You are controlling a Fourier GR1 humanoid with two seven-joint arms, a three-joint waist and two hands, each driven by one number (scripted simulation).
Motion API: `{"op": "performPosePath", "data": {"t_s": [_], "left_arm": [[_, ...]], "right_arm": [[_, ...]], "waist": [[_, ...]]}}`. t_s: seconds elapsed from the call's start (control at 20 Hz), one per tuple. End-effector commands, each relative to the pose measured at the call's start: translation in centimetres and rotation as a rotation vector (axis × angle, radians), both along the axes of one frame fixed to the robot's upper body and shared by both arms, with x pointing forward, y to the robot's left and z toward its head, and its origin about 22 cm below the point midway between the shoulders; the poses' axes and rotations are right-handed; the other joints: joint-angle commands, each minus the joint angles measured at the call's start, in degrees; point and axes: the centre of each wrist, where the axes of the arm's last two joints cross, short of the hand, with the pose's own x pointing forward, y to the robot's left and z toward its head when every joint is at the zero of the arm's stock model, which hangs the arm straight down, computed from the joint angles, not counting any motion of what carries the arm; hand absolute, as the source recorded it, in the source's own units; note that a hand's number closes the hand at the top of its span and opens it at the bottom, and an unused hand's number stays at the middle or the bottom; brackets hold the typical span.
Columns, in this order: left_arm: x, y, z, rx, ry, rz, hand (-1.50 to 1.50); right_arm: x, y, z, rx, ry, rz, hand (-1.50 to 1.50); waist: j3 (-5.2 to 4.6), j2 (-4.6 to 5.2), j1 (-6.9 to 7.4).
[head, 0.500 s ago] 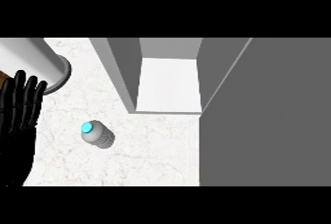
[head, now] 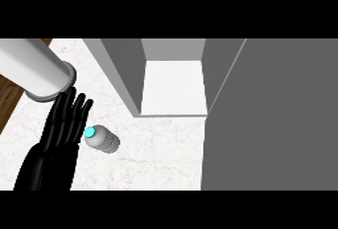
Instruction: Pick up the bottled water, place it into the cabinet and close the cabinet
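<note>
The bottled water (head: 103, 140) is a small clear bottle with a cyan cap, standing on the white marble counter (head: 158, 152) as seen from above. My left hand (head: 58, 134) lies just left of it, fingers straight and pointing away from me. The fingers (head: 79, 112) run alongside the cap, touching or nearly touching it, and none curl round the bottle. The cabinet (head: 173, 87) stands open behind the bottle, showing a white floor between grey walls. Its grey door (head: 271, 116) swings out over the right side. My right hand shows nowhere.
A thick whitish cylinder with a dark grey rim (head: 36, 71) crosses the upper left corner, just beyond my fingertips. A strip of brown wood (head: 8, 100) marks the counter's left edge. The cabinet's grey left wall (head: 122, 74) rises right of the fingers.
My left hand has moved right from the view's left edge and now lies beside the bottle. The bottle has stayed where it was.
</note>
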Motion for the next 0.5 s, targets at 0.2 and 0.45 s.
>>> {"op": "performPosePath", "data": {"t_s": [0.2, 0.45], "left_arm": [[-5.5, -2.8, 3.7, -0.124, 0.144, -0.062, -1.5], [-7.7, -4.1, 5.5, -0.13, 0.132, -0.059, -1.5]], "right_arm": [[-4.7, -2.5, 2.4, 0.037, 0.072, 0.11, -1.5], [-6.1, -3.5, 3.7, 0.049, 0.076, 0.094, -1.5]], "waist": [[0.29, -0.21, 0.34], [0.28, -0.13, 0.36]]}}
